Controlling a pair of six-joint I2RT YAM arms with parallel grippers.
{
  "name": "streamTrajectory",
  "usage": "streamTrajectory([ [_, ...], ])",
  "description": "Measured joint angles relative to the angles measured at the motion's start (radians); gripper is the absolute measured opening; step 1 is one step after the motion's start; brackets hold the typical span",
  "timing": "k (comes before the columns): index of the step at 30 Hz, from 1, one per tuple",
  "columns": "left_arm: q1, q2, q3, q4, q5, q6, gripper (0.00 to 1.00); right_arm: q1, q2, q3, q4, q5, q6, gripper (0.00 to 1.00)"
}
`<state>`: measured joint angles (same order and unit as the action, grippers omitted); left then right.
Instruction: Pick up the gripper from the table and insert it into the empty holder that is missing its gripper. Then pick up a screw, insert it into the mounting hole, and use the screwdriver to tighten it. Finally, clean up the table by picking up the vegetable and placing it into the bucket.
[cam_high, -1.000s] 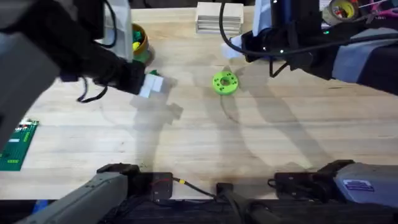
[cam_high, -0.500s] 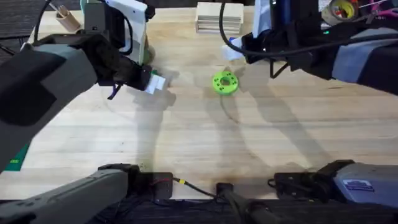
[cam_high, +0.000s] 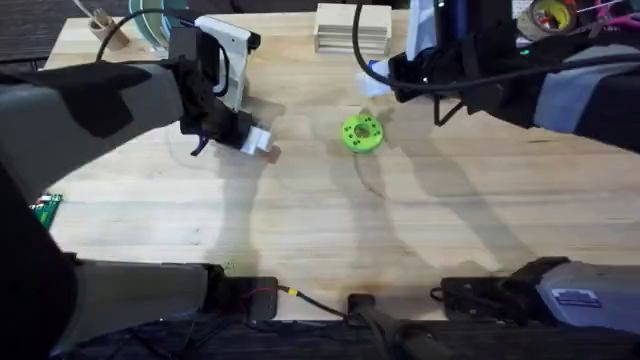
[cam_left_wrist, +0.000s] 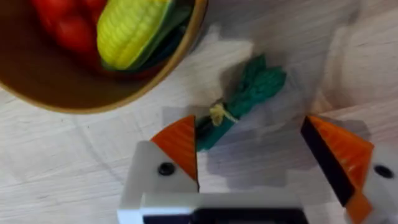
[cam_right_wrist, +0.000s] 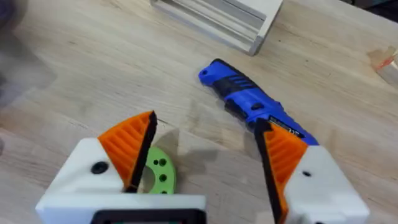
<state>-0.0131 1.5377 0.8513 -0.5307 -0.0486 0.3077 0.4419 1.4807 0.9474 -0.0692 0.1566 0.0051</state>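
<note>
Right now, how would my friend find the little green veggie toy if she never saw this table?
Start at the round orange-brown pot holding a yellow toy corn cob. Just outside its rim, on the pale wooden table, lies the small dark-green leafy toy vegetable, between the orange fingers of the open left tool. It is a flat bunch tied with a yellowish band, unlike the rounded corn.

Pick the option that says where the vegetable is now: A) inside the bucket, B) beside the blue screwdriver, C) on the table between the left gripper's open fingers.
C: the vegetable lies on the table between the left gripper fingers, outside the bucket.
</note>
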Motion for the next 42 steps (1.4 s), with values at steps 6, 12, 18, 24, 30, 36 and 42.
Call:
streamTrajectory([
  [6, 0.002, 0.008, 0.0, 0.046, 0.0, 0.003, 0.992, 0.0, 0.0, 0.0, 0.0, 0.0, 0.0, 0.991],
  [12, 0.003, 0.014, 0.0, 0.063, 0.002, 0.003, 0.995, 0.0, 0.0, 0.0, 0.0, 0.0, 0.0, 0.992],
  [18, 0.003, 0.033, 0.0, 0.073, 0.025, 0.003, 0.966, 0.0, 0.0, 0.0, 0.0, 0.0, 0.0, 0.991],
  [24, 0.002, 0.049, 0.002, 0.078, 0.082, 0.006, 0.612, 0.0, 0.0, 0.0, 0.0, 0.0, 0.0, 0.991],
  [30, 0.0, 0.052, 0.005, 0.085, 0.096, 0.009, 0.263, 0.0, 0.0, 0.0, 0.0, 0.0, 0.0, 0.991],
  [36, -0.001, 0.053, 0.007, 0.086, 0.089, 0.009, 0.025, 0.0, 0.0, 0.0, 0.0, 0.0, 0.003, 0.992],
  [42, 0.0, 0.001, -0.005, 0.043, 0.074, 0.009, 0.025, 0.0, 0.0, 0.0, 0.0, 0.0, 0.003, 0.991],
])
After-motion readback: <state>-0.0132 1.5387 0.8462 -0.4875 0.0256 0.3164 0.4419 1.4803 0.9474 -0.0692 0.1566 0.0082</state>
